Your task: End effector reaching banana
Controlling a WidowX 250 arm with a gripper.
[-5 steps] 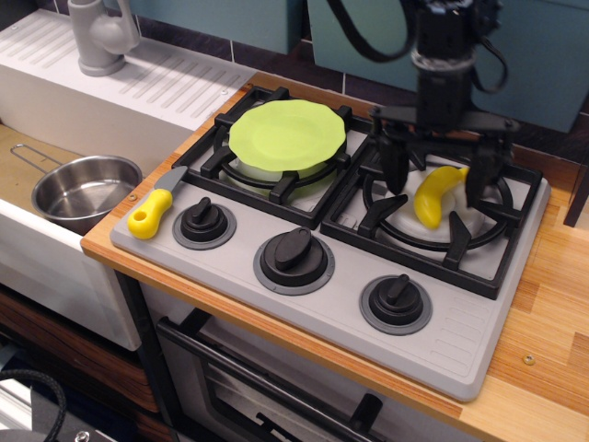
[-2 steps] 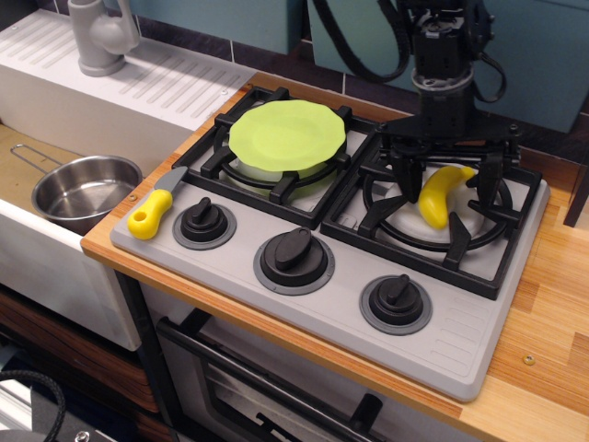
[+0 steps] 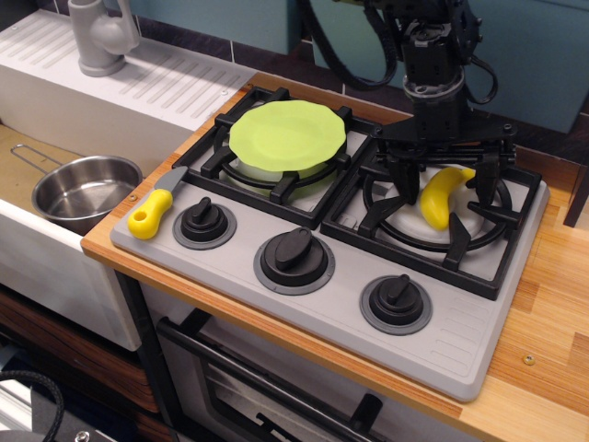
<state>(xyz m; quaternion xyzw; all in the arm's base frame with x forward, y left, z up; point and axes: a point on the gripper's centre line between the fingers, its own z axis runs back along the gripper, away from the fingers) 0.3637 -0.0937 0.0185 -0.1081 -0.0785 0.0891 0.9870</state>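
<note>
The yellow banana [image 3: 439, 197] lies on the right burner's black grate [image 3: 433, 241], its upper end pointing back right. The black end effector [image 3: 445, 177] hangs straight over the banana's upper half, under a wide flat bracket. Its fingers [image 3: 403, 177] point down and stand apart, one left of the banana and one right of it. The fingers are spread open and nothing is clamped between them. The banana's top end is partly hidden behind the gripper.
A green plate [image 3: 286, 134] sits on the left burner. A yellow-handled knife [image 3: 153, 212] lies at the stove's front left. Three black knobs [image 3: 294, 257] line the front. A steel pot [image 3: 86, 188] sits in the sink at left, with a grey tap [image 3: 99, 35] behind.
The end effector has come down a little over the right burner, so its fingers now reach lower around the banana. The banana has barely moved.
</note>
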